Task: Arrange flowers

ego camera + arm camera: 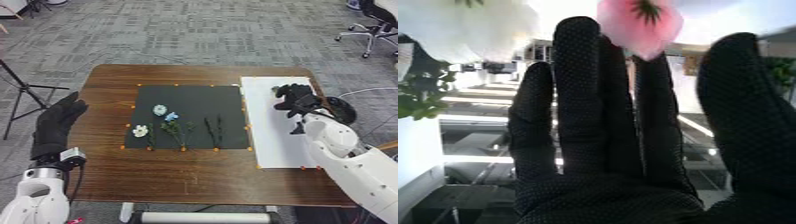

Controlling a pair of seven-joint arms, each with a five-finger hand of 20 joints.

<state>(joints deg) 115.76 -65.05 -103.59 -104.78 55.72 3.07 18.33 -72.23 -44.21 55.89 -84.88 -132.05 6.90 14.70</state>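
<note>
Counter point(178, 182) brown, spread in front of both hands. White sheet point(275, 145) under the right hand point(294, 96); black mat point(182, 95) to that hand's left, between the 2 hands. Left hand point(60, 117) well apart from the flowers, over the counter's left side, fingers straight, holding nothing.

Right hand: fingers straight, thumb well apart from them, clamped on nothing. Pink flower point(636, 22) just beyond its fingertips; large white bloom point(473, 27) also beyond them, on the side away from the thumb. Green leaves point(423, 92) off that same side. Cannot tell if the pink petals touch the glove.

On the mat, left of the right hand: 2 dark stems point(214, 132) nearest it; farther off, blue flower point(171, 116), pale round flower point(160, 109), and white flower point(140, 131), nearest blooms listed first.

Step in hand, my judgement: adjusting or picking at the flowers by the right hand. To do it well: line the thumb up opposite the fingers, close on stem rather than petals, go gently. Thin stems may roll or slip; soft heads may crush. Sweep wide of the white bloom, or it gets knocked. Leave the mat's 3 blooms until this flower sits steady.
</note>
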